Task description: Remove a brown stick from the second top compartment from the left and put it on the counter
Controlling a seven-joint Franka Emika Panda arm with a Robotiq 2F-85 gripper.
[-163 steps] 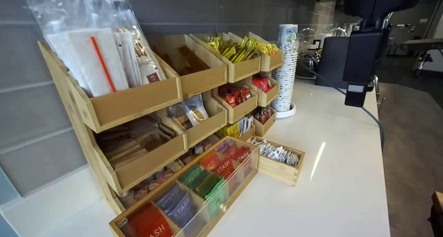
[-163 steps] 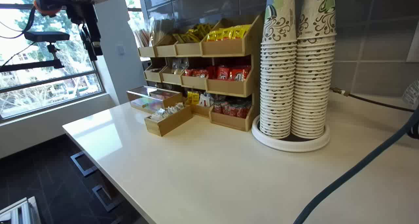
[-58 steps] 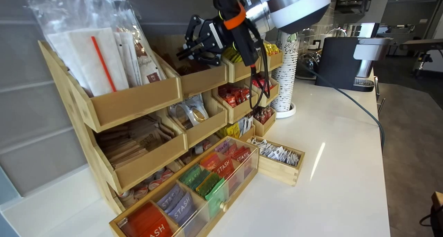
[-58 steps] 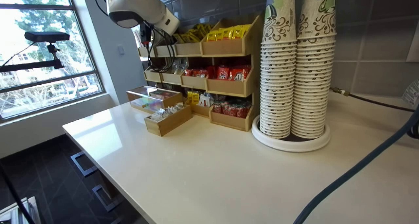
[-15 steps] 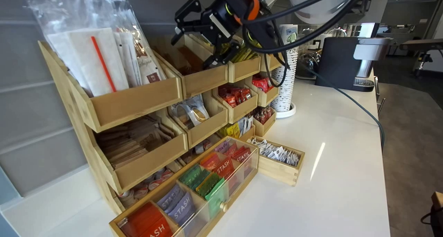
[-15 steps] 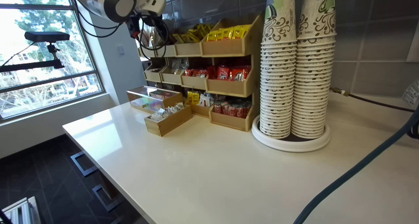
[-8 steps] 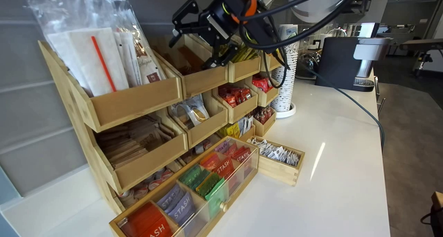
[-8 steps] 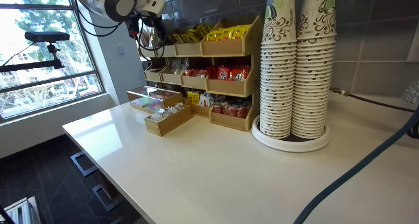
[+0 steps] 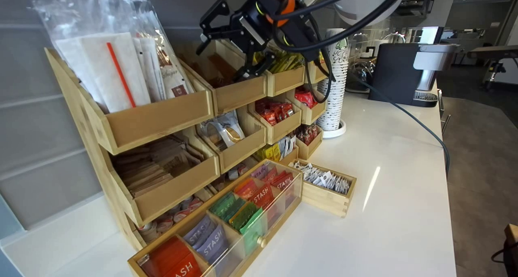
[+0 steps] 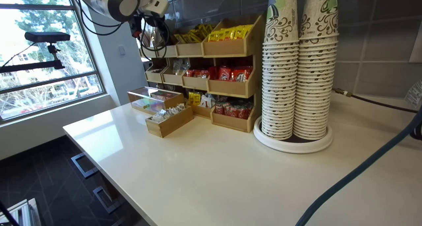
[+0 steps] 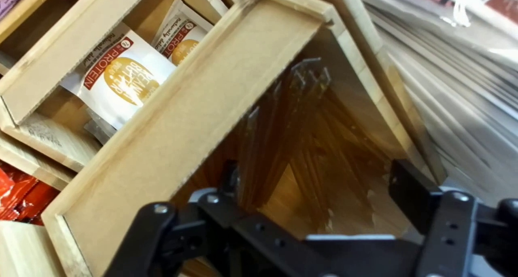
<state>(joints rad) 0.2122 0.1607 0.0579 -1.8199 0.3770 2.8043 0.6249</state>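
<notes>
The second top compartment (image 9: 240,94) is a pale wooden bin. In the wrist view its front wall (image 11: 170,135) runs diagonally. Several thin brown sticks (image 11: 279,147) lean inside it, some with clear wrapper ends; in an exterior view they are a dark brown patch (image 9: 222,68). My gripper (image 9: 221,60) is open and empty over this bin. In the wrist view the gripper (image 11: 315,178) has its left finger low by the front wall, beside the stick bundle. Its right finger is near the bin's side wall. The white counter (image 9: 384,236) also shows in an exterior view (image 10: 214,173).
Left of the bin stands a bin of wrapped straws (image 9: 158,121). Right of it are yellow packets (image 9: 287,62). A clear-fronted tea box (image 9: 279,212) and a small packet box (image 9: 323,202) stand on the counter. Cup stacks (image 10: 278,94) stand beside the rack.
The arm has come in from the side to above the second top bin. The fingers were open about eleven seconds ago and are still spread. In the last half second it shifts slightly.
</notes>
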